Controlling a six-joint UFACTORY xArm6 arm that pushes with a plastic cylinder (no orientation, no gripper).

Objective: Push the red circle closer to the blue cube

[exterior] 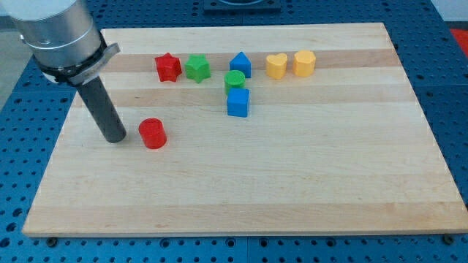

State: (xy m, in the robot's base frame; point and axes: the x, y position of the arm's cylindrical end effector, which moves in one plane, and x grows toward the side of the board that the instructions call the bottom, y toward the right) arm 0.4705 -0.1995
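Red circle (153,134) sits on the wooden board (241,197), left of centre, upright on its flat base, round face up; it is a short cylinder so no real long axis and no facing direction to tell. My tip (115,138) is down on the board just beside the red circle on the view's left, a thin gap between them, not clearly touching. The rod leans slightly, its upper end toward the view's top left where the grey arm housing (58,33) fills the corner. No jaws on this rig, just the bare rod, and it has hold of nothing. Blue cube (238,103) lies toward the view's right and a bit up from the red circle, well apart from it, sitting flat with its edges roughly square to the board. Green cylinder (234,80) is touching or nearly touching the blue cube's upper side. Along the view's top runs a row: red star (168,67), green star (197,68), blue house-shaped block (240,65), yellow heart (276,66), yellow hexagon-like block (304,63). No containers here; every block rests straight on the board. Board sits on a blue perforated table (446,73).
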